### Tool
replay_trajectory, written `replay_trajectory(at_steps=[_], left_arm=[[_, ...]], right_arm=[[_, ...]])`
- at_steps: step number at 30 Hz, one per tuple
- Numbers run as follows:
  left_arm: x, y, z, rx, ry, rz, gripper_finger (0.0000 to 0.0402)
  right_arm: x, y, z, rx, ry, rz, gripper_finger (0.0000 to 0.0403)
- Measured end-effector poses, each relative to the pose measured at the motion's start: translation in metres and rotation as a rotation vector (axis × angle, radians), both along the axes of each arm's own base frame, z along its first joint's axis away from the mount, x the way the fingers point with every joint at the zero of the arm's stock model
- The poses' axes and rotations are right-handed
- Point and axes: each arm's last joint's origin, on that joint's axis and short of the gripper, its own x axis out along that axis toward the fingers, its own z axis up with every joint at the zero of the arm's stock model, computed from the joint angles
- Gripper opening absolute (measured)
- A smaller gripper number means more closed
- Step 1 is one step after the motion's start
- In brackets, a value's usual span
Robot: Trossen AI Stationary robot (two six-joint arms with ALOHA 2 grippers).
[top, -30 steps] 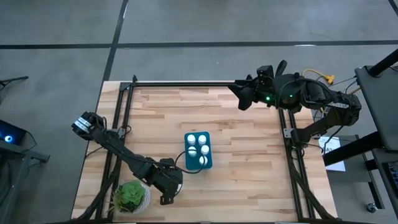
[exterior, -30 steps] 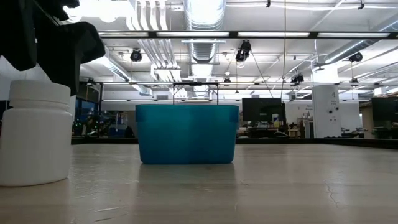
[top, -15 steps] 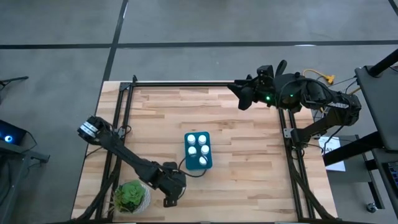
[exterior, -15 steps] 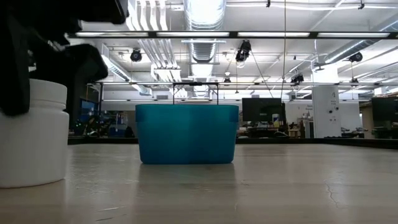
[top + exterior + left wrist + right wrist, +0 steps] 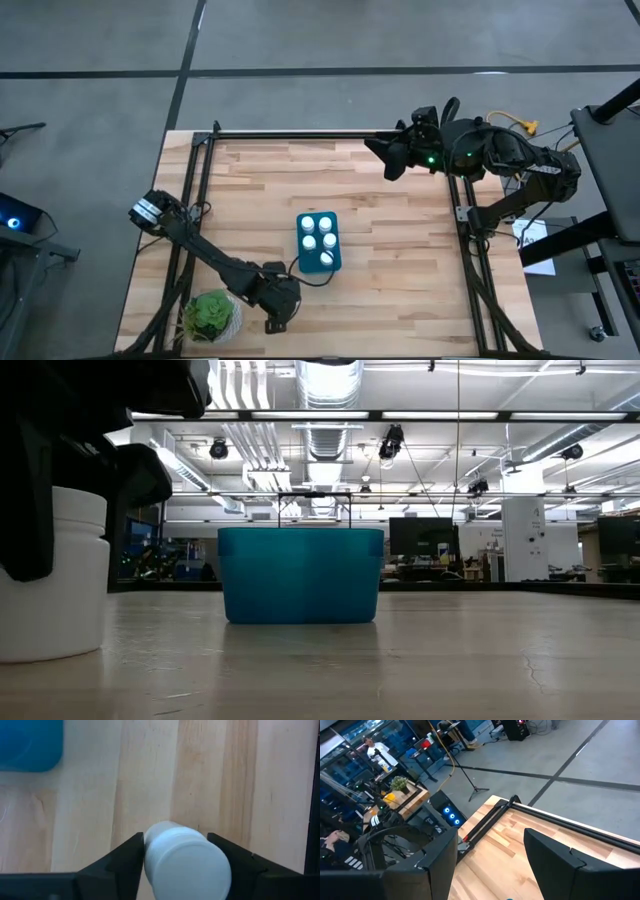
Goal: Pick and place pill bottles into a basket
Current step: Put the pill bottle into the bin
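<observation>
Top-down: the left claw sits low on the wooden bench, with the potted plant just beside it on one side. The teal basket is near it, further up, with white pill bottles inside. The right claw hangs well apart, up by the far edge.

There are no words, labels, brand names, numbers or signs that can be read in any of the views.
</observation>
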Motion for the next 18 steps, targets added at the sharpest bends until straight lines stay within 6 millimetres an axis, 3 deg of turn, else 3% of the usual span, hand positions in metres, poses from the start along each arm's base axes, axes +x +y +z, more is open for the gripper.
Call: replay_trajectory(at_steps=[3, 12, 18], left_arm=[[0.000, 0.000, 0.001, -0.006, 0.003, -0.003, 0.0160], [0.000, -0.002, 0.013, -0.014, 0.062, -0.021, 0.0159], [0.004, -0.003, 0.038, -0.018, 0.029, -0.050, 0.0159]], right_arm=[[0.000, 0.000, 0.000, 0.000, 0.000, 0.000, 0.0219], [0.000, 0.000, 0.000, 0.000, 0.000, 0.000, 0.0219], [0.000, 0.000, 0.000, 0.000, 0.001, 0.000, 0.0219]])
